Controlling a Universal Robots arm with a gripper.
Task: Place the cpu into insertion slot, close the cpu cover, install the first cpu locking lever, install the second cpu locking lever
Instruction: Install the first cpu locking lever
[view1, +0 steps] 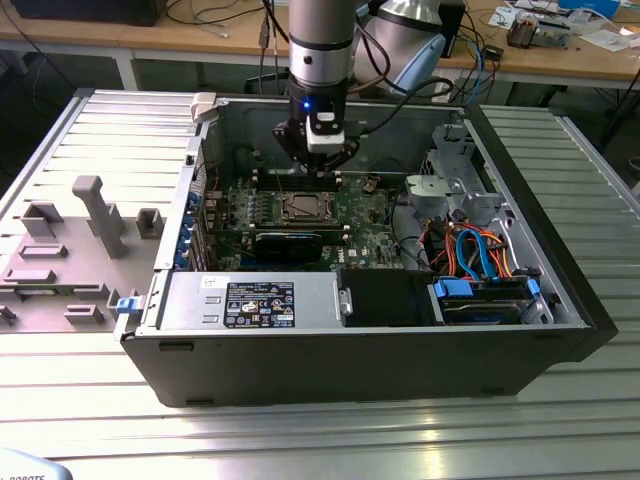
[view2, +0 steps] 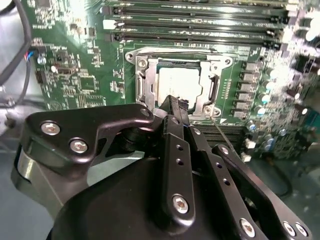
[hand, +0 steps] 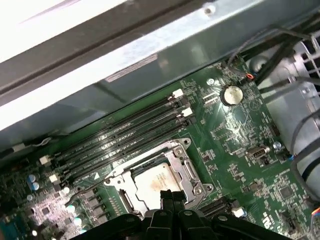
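Currently I have the arm's black two-finger gripper (view2: 174, 102) inside the open black computer case (view1: 350, 365). In the exterior view, the square silver-rimmed insertion slot (view1: 303, 207) on the green circuit board (view1: 372, 215) sits at six o'clock from it. In the second wrist view, the small flat square cpu with its silver-grey metal top (view2: 180, 82) lies seated in that slot. The thin silver-grey cpu cover frame (view2: 142, 80) looks folded down around it, with the chip showing through its window. The jaws look pressed together, pinching nothing, with their tips just beside the cover's near edge; I cannot tell whether they touch it. Whether either locking lever is latched I cannot make out. I judge the chip light, stiff and slick on top, with delicate contacts underneath, so it should be held only by two opposite edges. The cover looks like springy sheet metal, best pushed on its rim and never on the chip. Blue and orange cables (view1: 475, 250) lie at three o'clock from the slot, well apart.
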